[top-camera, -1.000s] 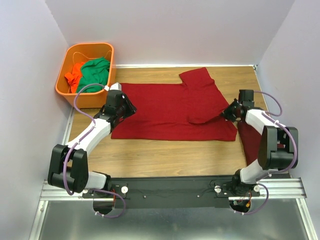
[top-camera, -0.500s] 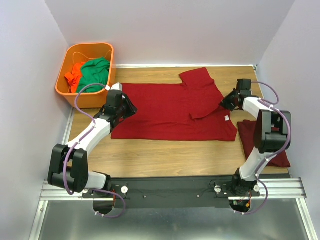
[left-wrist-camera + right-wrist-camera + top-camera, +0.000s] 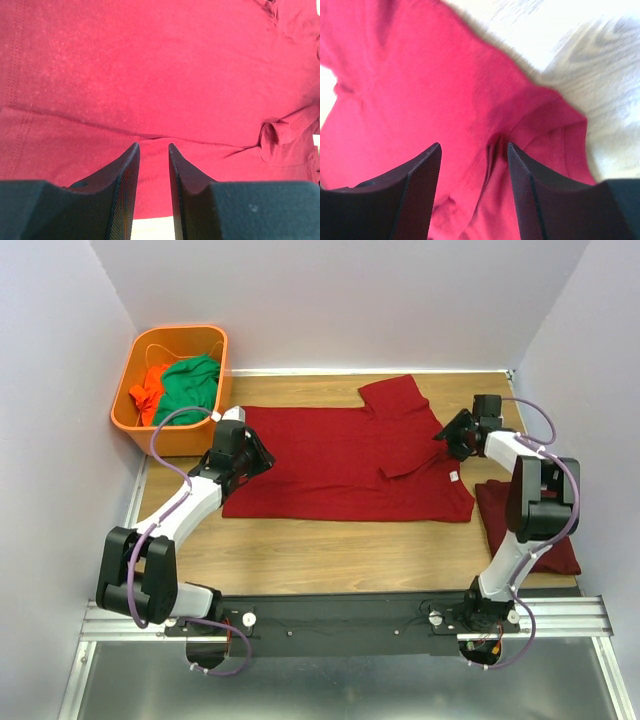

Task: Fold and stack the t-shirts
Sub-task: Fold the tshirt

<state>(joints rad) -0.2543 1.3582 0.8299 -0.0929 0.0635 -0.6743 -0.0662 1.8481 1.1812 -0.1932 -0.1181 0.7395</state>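
I see one t-shirt (image 3: 330, 465) flat mid-counter (image 3: 330, 540) toward the far edge, a folded t-shirt (image 3: 497, 515) by the right edge, left pincer (image 3: 152, 146) narrowly parted and right pincer (image 3: 474, 146) spread, both empty over its ends; limp, light cotton, so I'd pinch hems or seams.

plain maroon short-sleeved cotton t-shirt (image 3: 330, 455) | orange rectangular plastic basket (image 3: 135, 430) | crumpled green cloth garment (image 3: 192, 385) | tan grained wooden tabletop (image 3: 330, 545)
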